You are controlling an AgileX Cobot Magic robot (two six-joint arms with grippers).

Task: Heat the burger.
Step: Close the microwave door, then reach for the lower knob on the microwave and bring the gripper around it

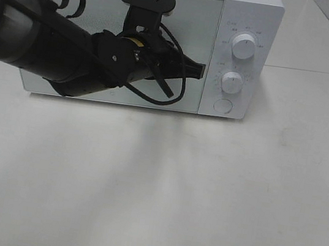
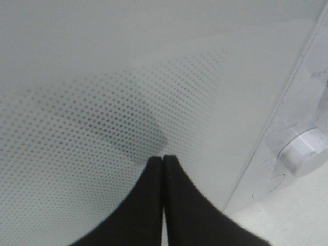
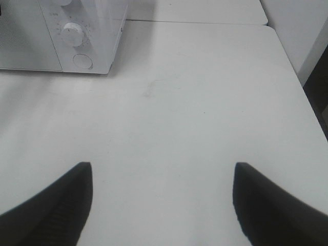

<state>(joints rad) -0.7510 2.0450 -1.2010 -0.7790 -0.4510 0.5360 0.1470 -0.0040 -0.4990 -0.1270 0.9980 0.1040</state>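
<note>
microwave (image 1: 249,12): 1, door shut | 2 dials: upper knob (image 1: 244,46), lower knob (image 1: 232,82) | left gripper (image 2: 163,158): jaws pressed together, at door | right gripper (image 3: 163,166): jaws wide apart, empty, over table (image 1: 154,189) | burger: hidden, place and look cannot be told

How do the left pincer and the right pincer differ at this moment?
The left pincer is shut, jaws pressed together; the right pincer is open wide. The left pincer points at the microwave door from close up; the right pincer hangs over the white table, away from that door. Both are black and hold nothing.
</note>
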